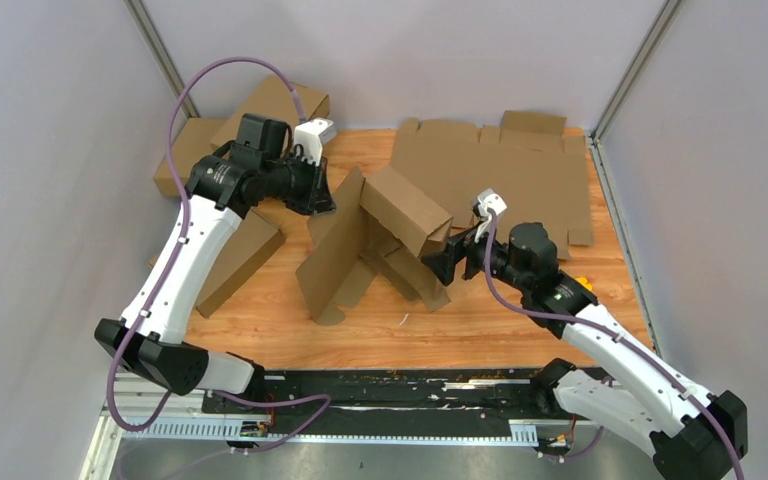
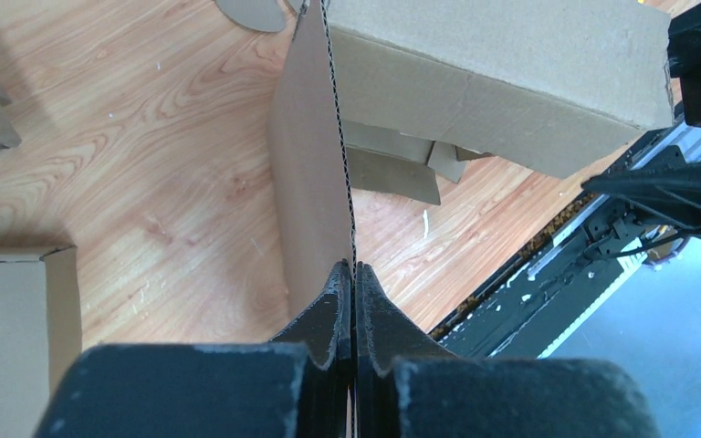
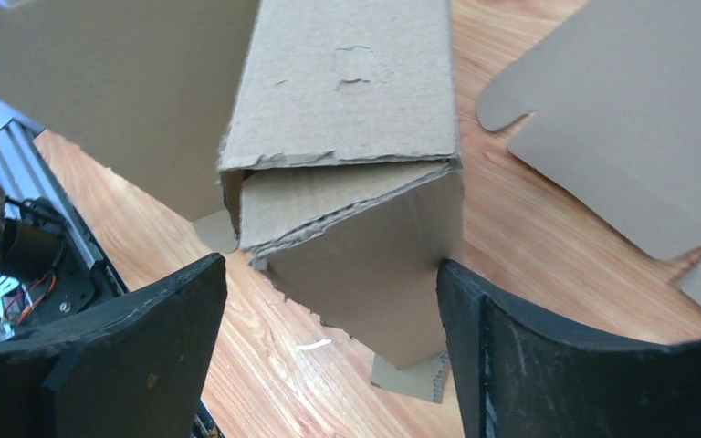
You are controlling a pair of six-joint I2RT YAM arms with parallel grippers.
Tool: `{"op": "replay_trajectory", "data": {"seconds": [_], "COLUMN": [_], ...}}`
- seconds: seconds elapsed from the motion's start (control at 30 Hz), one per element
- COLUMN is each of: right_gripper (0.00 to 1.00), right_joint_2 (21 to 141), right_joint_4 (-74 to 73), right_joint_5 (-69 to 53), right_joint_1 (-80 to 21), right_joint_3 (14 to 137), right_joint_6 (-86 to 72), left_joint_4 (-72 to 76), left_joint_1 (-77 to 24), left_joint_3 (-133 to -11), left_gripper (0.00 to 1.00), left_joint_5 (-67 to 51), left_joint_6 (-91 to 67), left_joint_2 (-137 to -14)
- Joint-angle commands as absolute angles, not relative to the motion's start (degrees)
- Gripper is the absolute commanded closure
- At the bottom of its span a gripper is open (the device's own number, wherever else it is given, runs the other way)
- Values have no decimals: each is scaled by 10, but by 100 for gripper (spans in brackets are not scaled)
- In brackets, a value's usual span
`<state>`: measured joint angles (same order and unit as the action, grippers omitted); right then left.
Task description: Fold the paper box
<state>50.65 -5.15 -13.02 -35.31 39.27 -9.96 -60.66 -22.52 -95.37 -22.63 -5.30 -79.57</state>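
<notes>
The paper box (image 1: 380, 235), brown corrugated cardboard, stands partly folded at the middle of the table, with one tall flap (image 2: 310, 164) raised on edge. My left gripper (image 2: 354, 266) is shut on that flap's top edge, reaching in from the back left (image 1: 325, 190). The folded side wall (image 3: 356, 91) points its open end at my right gripper (image 3: 331, 274). That gripper is open, its fingers (image 3: 173, 310) standing wide on either side of the wall's lower corner. In the top view the right gripper (image 1: 440, 262) is at the box's right end.
A flat die-cut cardboard sheet (image 1: 520, 170) lies at the back right. Other brown cardboard boxes (image 1: 270, 105) are stacked at the back left, and one (image 1: 240, 260) lies under the left arm. A black rail (image 1: 390, 385) runs along the near table edge.
</notes>
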Motion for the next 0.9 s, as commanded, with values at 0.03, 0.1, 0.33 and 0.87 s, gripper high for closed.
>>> {"op": "replay_trajectory", "data": {"seconds": [0.03,0.1,0.33,0.87], "right_gripper": [5,3,0,32], "right_joint_2": [482,477,405,297], "right_joint_4": [-26,-45,-89,-163], "right_joint_5": [-196,-186,-107,133], "right_joint_1": [-352,-352,-351,-351], "right_joint_3": [392,396,381,392], "right_joint_6": [-100,-105,-120,-140], "left_joint_4": [-628,-630,-631,-632], "left_joint_1": [-229,-229,-230,-229], "left_joint_3": [-978,-981,-980,-990], "left_gripper": [100,100,100,100], "left_joint_5": [-250,-247,-240,-243], "left_joint_6": [-43,-42,-41,-44], "left_joint_2": [-803,-802,-797,-802]}}
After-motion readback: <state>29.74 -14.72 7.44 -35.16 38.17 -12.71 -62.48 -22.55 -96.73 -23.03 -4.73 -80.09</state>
